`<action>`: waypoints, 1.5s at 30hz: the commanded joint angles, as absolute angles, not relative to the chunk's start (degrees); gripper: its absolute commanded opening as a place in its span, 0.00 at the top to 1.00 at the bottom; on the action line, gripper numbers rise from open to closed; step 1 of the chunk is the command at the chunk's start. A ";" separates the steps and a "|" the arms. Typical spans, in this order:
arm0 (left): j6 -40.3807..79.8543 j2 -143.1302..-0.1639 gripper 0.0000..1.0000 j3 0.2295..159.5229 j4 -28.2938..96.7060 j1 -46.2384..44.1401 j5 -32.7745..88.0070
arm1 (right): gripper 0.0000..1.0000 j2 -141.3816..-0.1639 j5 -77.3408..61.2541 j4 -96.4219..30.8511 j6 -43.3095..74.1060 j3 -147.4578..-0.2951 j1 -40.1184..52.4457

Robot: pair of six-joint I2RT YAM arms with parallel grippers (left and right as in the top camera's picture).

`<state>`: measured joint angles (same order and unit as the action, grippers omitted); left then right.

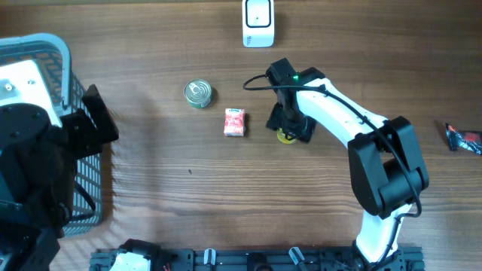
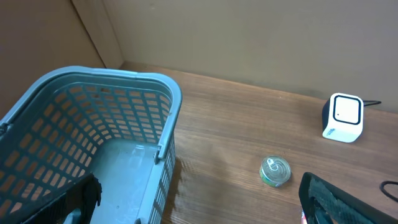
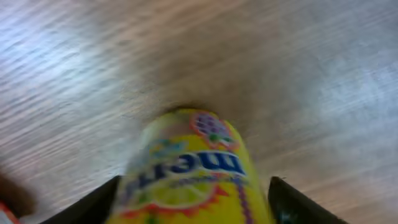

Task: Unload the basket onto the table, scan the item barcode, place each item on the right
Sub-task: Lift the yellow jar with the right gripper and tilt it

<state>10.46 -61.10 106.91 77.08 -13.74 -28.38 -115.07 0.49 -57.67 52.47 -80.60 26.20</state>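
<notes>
1. Right gripper [image 3: 194, 186]: lowered to the table right of centre. Its 2 dark fingers [image 3: 99, 202] stand on either side of item 2, partly open. The right wrist view is blurred, so I cannot tell whether the pads press on the item or only flank it.
2. Yellow container [image 3: 186, 149]: the item for scanning, rounded, with a printed label in red, blue and purple. It rests on the wooden table [image 1: 188, 196] between the right gripper's fingers. From overhead only a sliver of yellow shows beneath the gripper.
3. White scanner [image 1: 258, 22]: a small box with a cable, at the far edge of the table, well apart from item 2.
4. Left gripper [image 2: 199, 186]: over the near end of item 5, jaws spread wide, holding nothing.
5. Blue-grey basket [image 2: 168, 118]: plastic lattice walls, at the left end of the table.
6. Tin can [image 1: 199, 93]: upright, ring-pull top, left of item 7.
7. Red packet [image 1: 235, 122]: lying flat, between the can and item 2, touching neither.
8. Dark wrapper [image 1: 461, 138]: at the right edge, with red print.
</notes>
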 commanded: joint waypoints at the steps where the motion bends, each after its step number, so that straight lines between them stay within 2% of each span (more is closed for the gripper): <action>1: 11.22 -60.84 0.00 106.65 77.28 -13.32 -27.88 | 0.00 -114.87 2.04 -57.87 57.39 -79.88 26.17; 5: 11.20 -60.84 0.00 106.65 77.45 -13.32 -27.88 | 0.00 -114.85 6.52 -59.51 42.96 -80.40 26.17; 7: 11.22 -60.84 0.00 106.65 77.45 -13.32 -27.88 | 0.00 -114.85 6.76 -60.86 26.33 -81.58 26.17; 12: 11.20 -60.84 0.00 106.65 77.43 -13.32 -27.90 | 0.00 -114.85 9.04 -64.16 6.00 -85.60 26.24; 14: 11.20 -60.84 0.00 106.65 77.43 -13.32 -27.90 | 0.00 -114.85 4.89 -63.66 0.58 -86.11 26.24; 16: 11.18 -60.84 0.00 106.65 77.41 -13.32 -27.92 | 0.00 -114.85 -6.26 -61.95 -10.70 -86.08 26.24; 18: 11.18 -60.84 0.00 106.65 77.43 -13.32 -27.92 | 0.00 -114.85 -9.30 -61.47 -17.23 -85.93 26.24; 20: 11.18 -60.84 0.00 106.65 77.43 -13.32 -27.92 | 0.03 -114.87 -9.50 -60.99 -19.40 -85.76 26.24; 24: 11.18 -60.84 0.00 106.65 77.45 -13.32 -27.92 | 0.38 -114.89 -8.38 -60.23 -19.51 -85.14 26.22; 25: 11.18 -60.84 0.00 106.65 77.47 -13.32 -27.92 | 0.38 -114.89 -8.34 -60.29 -19.51 -84.51 26.22; 29: 11.16 -60.84 0.00 106.65 77.45 -13.32 -27.97 | 0.25 -114.89 -8.43 -59.13 -19.51 -82.13 26.17; 31: 11.14 -60.84 0.00 106.65 77.45 -13.32 -28.36 | 0.09 -114.85 -9.54 -60.10 -19.53 -83.44 26.63; 32: 11.14 -60.84 0.00 106.65 77.45 -13.32 -28.56 | 0.06 -114.85 -9.61 -60.88 -20.23 -84.47 26.85; 37: 11.14 -60.84 0.00 106.65 77.45 -13.32 -28.56 | 0.07 -114.85 -13.89 -66.08 -27.18 -86.35 26.98; 45: 11.16 -60.84 0.00 106.65 77.56 -13.32 -28.56 | 0.19 -114.87 -11.62 -66.48 -25.19 -81.58 26.98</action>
<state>10.46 -61.10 106.91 77.54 -13.74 -28.40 -115.07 -11.94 -66.61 -25.82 -83.59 26.70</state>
